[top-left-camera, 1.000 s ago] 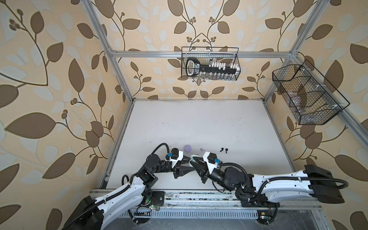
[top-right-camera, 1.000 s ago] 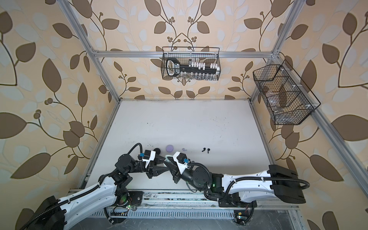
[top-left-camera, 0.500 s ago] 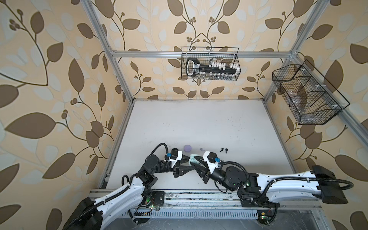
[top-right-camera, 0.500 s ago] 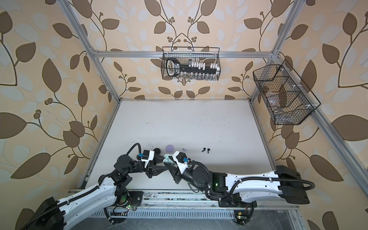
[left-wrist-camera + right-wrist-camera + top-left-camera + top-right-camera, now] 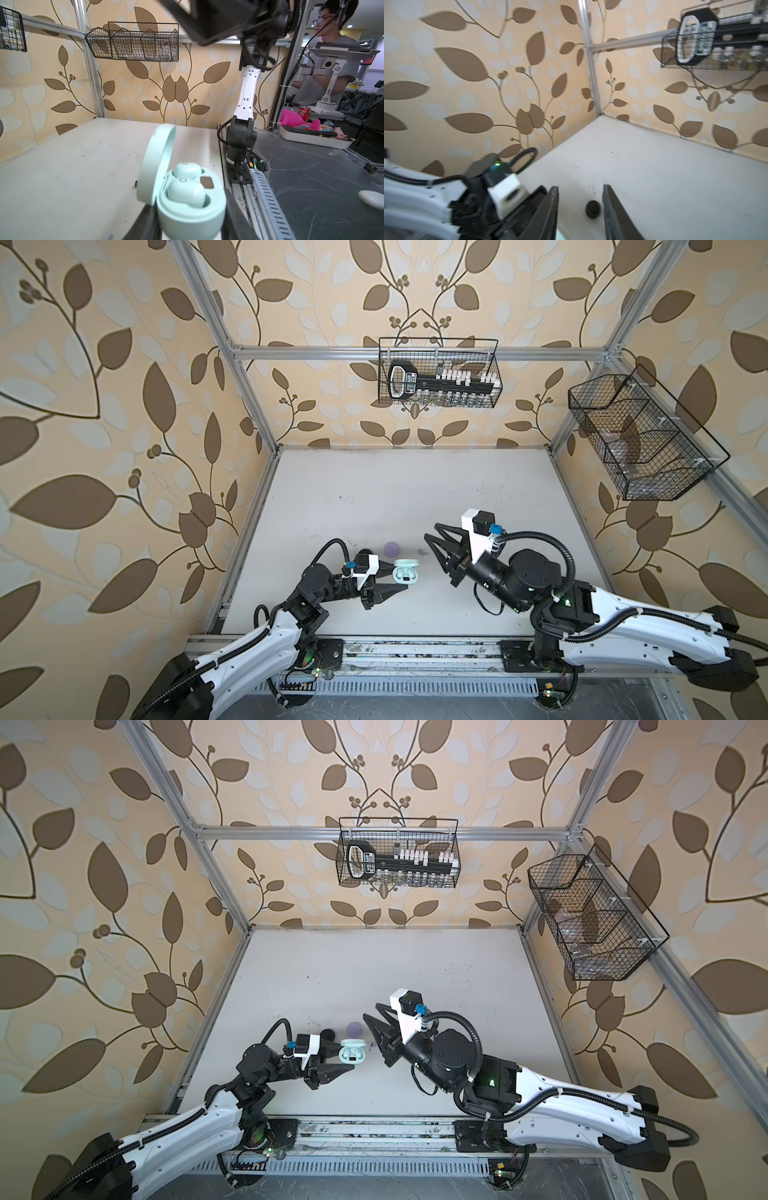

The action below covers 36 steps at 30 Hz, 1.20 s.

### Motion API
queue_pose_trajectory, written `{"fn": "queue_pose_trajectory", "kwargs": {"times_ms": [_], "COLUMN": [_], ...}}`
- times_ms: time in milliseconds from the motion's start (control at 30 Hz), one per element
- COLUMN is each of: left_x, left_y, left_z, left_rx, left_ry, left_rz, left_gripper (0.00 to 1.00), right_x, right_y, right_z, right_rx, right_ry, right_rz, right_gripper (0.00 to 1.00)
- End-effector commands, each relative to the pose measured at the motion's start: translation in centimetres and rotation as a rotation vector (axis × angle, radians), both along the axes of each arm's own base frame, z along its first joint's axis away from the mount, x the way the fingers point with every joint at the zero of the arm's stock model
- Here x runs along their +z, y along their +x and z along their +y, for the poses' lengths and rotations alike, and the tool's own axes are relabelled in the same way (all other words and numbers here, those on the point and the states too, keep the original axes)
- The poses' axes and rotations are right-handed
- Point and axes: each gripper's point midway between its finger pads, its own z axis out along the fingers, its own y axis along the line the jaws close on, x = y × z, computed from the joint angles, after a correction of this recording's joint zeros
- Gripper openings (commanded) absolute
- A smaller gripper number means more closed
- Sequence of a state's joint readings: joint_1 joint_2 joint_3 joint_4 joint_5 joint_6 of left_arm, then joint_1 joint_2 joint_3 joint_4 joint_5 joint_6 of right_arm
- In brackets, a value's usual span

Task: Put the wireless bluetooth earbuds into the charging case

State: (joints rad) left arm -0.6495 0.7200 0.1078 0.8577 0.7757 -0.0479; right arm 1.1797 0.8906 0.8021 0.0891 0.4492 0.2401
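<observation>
An open mint charging case (image 5: 187,220) stands with its lid upright, and two mint earbuds (image 5: 186,192) sit in its wells. My left gripper (image 5: 401,577) is shut on the case, one dark finger (image 5: 239,216) on each side. In both top views the case (image 5: 352,1052) is low over the table's near left. My right gripper (image 5: 430,531) hangs raised to the case's right, open and holding nothing; in its wrist view the fingers (image 5: 550,214) stand apart. A small lavender earbud (image 5: 422,551) lies on the table by it. The black earbuds are hidden in the top views.
A round lavender case (image 5: 392,548) and a black case (image 5: 365,552) sit just behind my left gripper; the black one (image 5: 593,208) shows between my right fingers. Wire baskets (image 5: 438,373) (image 5: 640,439) hang on the back and right walls. A metal rail (image 5: 415,651) edges the table front.
My right gripper has pulled back from the mint case, rising up and to the right, and its jaws have parted a little. The left gripper and the case have stayed put.
</observation>
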Motion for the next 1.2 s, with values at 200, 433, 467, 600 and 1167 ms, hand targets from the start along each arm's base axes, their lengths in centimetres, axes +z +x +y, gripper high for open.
{"fn": "queue_pose_trajectory", "kwargs": {"times_ms": [200, 433, 467, 600, 1167], "left_x": [0.8, 0.8, 0.8, 0.8, -0.6], "left_y": [-0.3, -0.4, -0.4, -0.3, 3.3], "left_z": [-0.1, -0.1, -0.1, -0.1, 0.2], "left_rx": [-0.001, -0.011, -0.007, -0.006, 0.18], "left_ry": [-0.023, -0.018, -0.016, -0.016, 0.041], "left_rz": [-0.084, -0.082, -0.079, -0.077, -0.004], "left_gripper": [0.0, 0.0, 0.0, 0.0, 0.0], "right_x": [-8.9, -9.3, -9.2, -8.7, -9.4], "right_y": [0.9, -0.9, -1.1, -2.5, 0.9], "right_z": [1.9, 4.0, 4.1, 4.6, 1.2], "right_rx": [0.127, 0.227, 0.235, 0.279, 0.025], "right_ry": [-0.173, -0.192, -0.192, -0.19, -0.216], "right_rz": [0.139, 0.119, 0.116, 0.075, 0.049], "right_gripper": [0.36, 0.36, 0.36, 0.35, 0.34]}}
